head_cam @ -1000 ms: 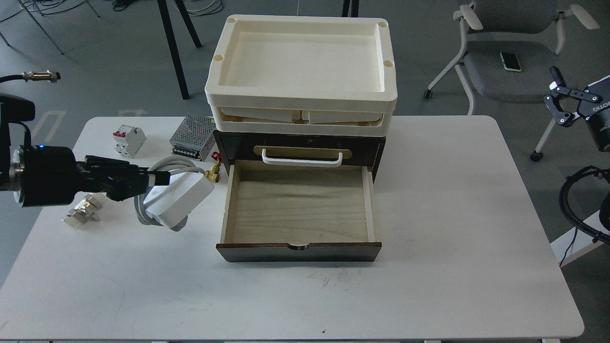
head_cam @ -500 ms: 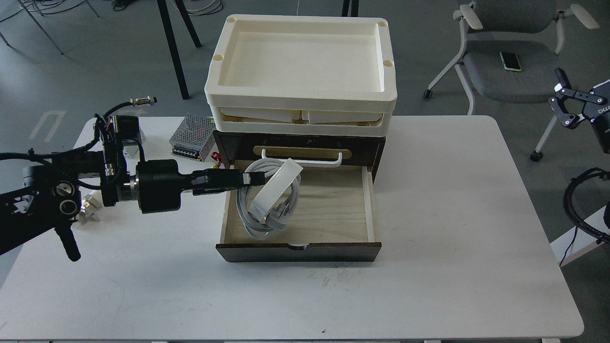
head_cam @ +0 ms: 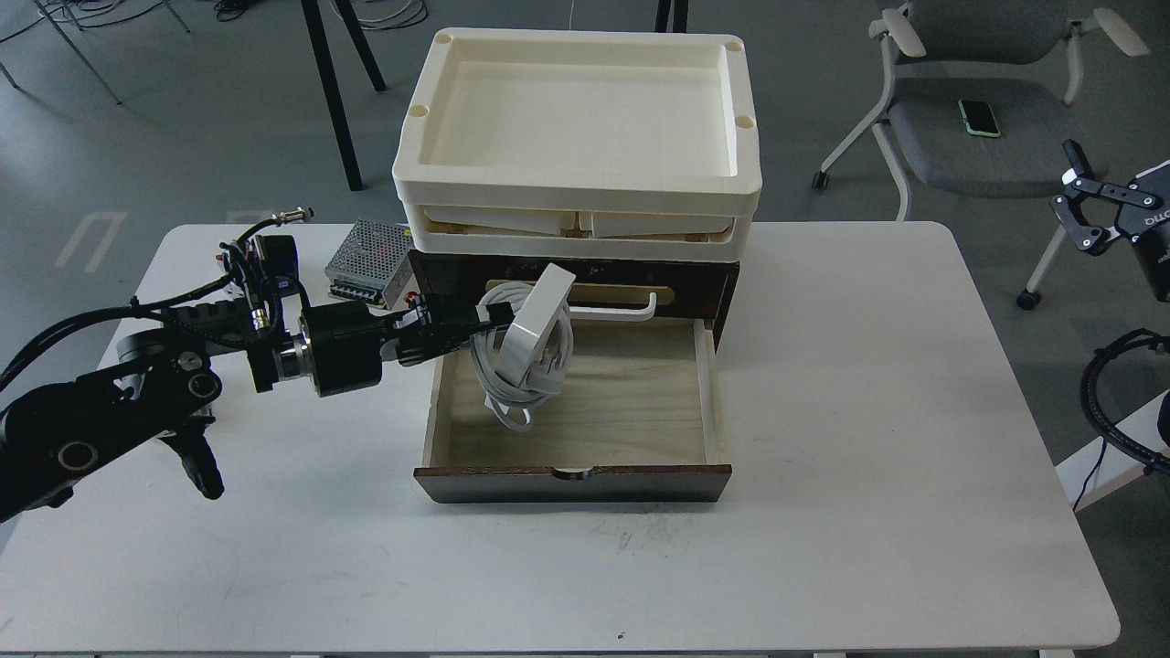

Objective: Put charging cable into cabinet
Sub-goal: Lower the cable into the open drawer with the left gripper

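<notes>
Left hand [head_cam: 484, 320] pinching charging cable [head_cam: 535, 324], which hangs tilted above the open cabinet [head_cam: 571, 475] drawer; drop is straight down. Right hand [head_cam: 1083, 206] far off, looks spread.

The charging cable [head_cam: 535, 322] is white, and the cabinet [head_cam: 585, 384] is dark brown with pale wood inside. The trays [head_cam: 578, 187] are cream, the table [head_cam: 868, 457] is white, and the metal box [head_cam: 370, 260] has a silver mesh pattern.
</notes>
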